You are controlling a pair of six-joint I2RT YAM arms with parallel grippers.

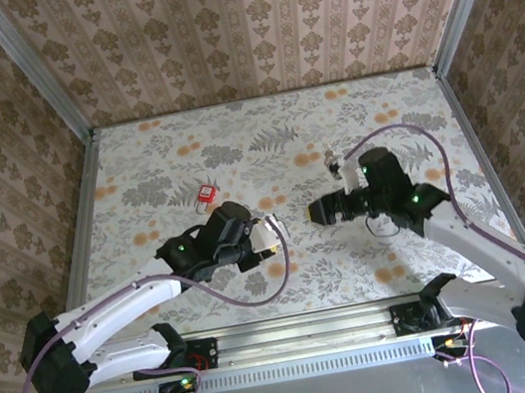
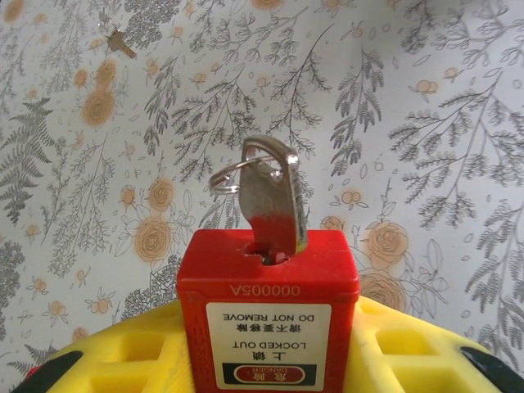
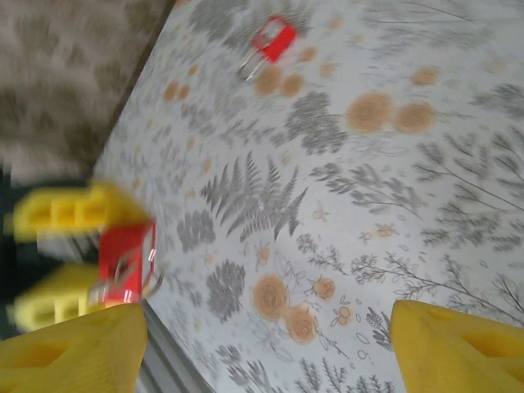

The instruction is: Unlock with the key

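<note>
My left gripper (image 2: 266, 360) is shut on a red padlock (image 2: 268, 282) with a white "LOCKED OUT" label, gripped between its yellow fingers (image 2: 106, 360). A silver key (image 2: 274, 201) with a wire ring stands in the keyhole on the lock's end face. In the top view the left gripper (image 1: 262, 239) holds the padlock (image 1: 263, 245) with the key (image 1: 275, 227) pointing right. My right gripper (image 1: 313, 211) hovers a short way right of the key, apart from it. Its yellow fingertips (image 3: 74, 348) stand wide open with nothing between them, and the held padlock (image 3: 127, 262) lies off to their left.
A second red padlock (image 1: 206, 195) lies on the floral tabletop behind the left arm, also seen as the red padlock (image 3: 274, 37) in the right wrist view. A small loose key (image 2: 120, 41) rests on the table further out. Patterned walls enclose the table (image 1: 380, 116).
</note>
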